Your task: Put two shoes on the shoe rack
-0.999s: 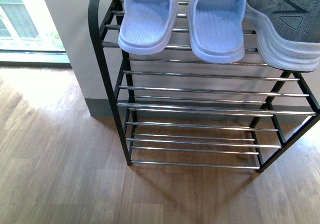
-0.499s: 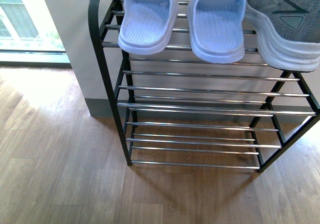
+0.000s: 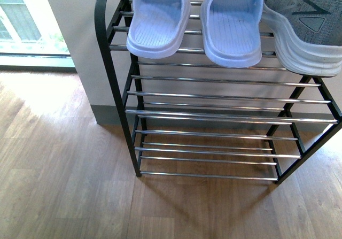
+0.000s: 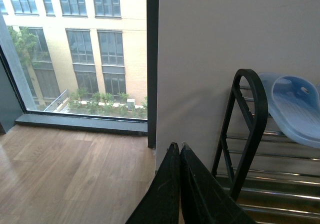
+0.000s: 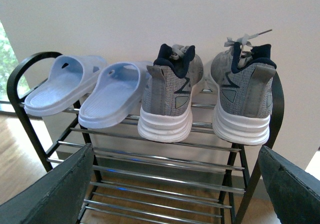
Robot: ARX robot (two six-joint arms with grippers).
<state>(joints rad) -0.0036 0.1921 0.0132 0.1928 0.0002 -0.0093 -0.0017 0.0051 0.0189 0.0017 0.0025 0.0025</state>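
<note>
The black shoe rack (image 3: pixel 115 92) with chrome rods stands against the wall. On its top shelf rest two pale blue slides (image 3: pixel 158 18) (image 3: pixel 231 25) and, at the right edge, a grey sneaker (image 3: pixel 304 28). The right wrist view shows the rack (image 5: pixel 160 159) with both slides (image 5: pixel 62 83) (image 5: pixel 116 92) and both grey sneakers (image 5: pixel 172 93) (image 5: pixel 245 91) side by side, heels outward. My right gripper (image 5: pixel 175 184) is open, well back from the rack, holding nothing. My left gripper (image 4: pixel 179 148) is shut and empty, beside the rack's left upright (image 4: pixel 250 129). Neither gripper appears in the front view.
Lower shelves (image 3: pixel 214 143) of the rack hold nothing. A wooden floor (image 3: pixel 64 169) lies in front. A tall window (image 4: pixel 75 48) and wall corner (image 4: pixel 152 63) stand left of the rack.
</note>
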